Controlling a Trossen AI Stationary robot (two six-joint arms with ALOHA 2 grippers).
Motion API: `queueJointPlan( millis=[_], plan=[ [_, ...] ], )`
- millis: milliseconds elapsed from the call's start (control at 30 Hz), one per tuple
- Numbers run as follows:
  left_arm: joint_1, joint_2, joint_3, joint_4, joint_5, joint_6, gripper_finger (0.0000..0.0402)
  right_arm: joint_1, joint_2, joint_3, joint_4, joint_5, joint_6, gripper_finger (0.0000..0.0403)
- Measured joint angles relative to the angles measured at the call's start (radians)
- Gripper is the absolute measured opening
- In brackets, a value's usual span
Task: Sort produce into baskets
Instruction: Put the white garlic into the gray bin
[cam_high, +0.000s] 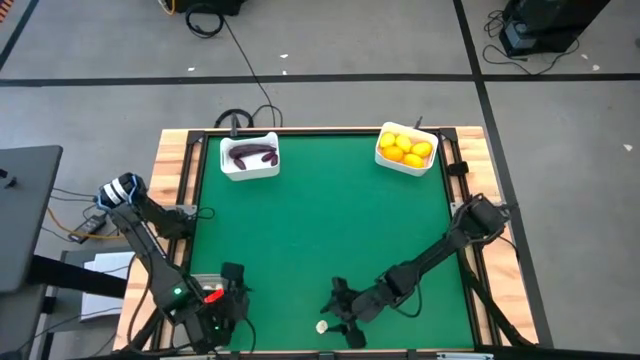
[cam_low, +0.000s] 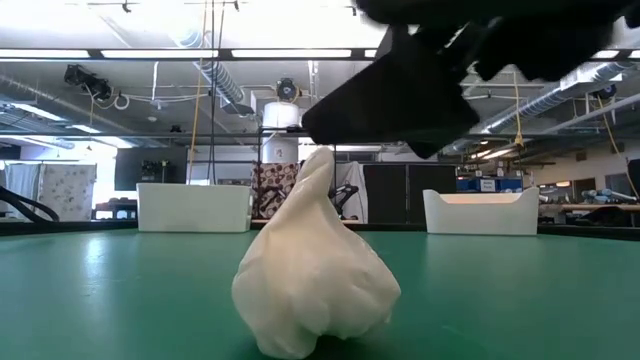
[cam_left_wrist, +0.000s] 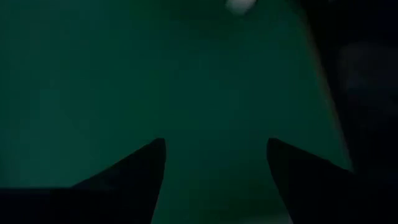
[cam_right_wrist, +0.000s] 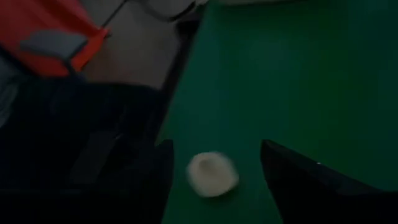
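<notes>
A cream-white garlic bulb (cam_high: 322, 326) rests on its broad base on the green table near the front edge, and fills the foreground of the low view (cam_low: 315, 270). My right gripper (cam_right_wrist: 214, 149) is open just above it, a finger on either side of the bulb (cam_right_wrist: 212, 174). It also shows in the high view (cam_high: 340, 312). My left gripper (cam_left_wrist: 216, 149) is open and empty over the front left of the table (cam_high: 236, 290). One white basket (cam_high: 250, 156) holds purple eggplants; another (cam_high: 406, 148) holds yellow citrus. The translucent basket is partly hidden under my left arm.
Both white baskets stand at the table's far edge, left and right, and show far off in the low view (cam_low: 193, 207) (cam_low: 480, 212). The green mat (cam_high: 320, 230) between them and the arms is bare. The table's wooden frame (cam_high: 170, 180) borders it.
</notes>
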Motion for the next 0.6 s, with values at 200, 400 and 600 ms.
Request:
queueJointPlan(
  millis=[200, 400, 600],
  plan=[
    [0.040, 0.003, -0.004, 0.201, -0.125, 0.146, 0.0287, 0.011, 0.065, 0.071, -0.067, -0.030, -0.011, 0.0218],
    [0.087, 0.010, -0.006, 0.274, -0.261, 0.138, 0.0286, 0.005, 0.065, 0.075, -0.065, -0.020, -0.038, 0.0165],
    [0.098, 0.012, -0.053, 0.371, -0.262, 0.168, 0.0286, 0.006, 0.065, 0.075, -0.060, -0.018, -0.033, 0.0111]
  ],
)
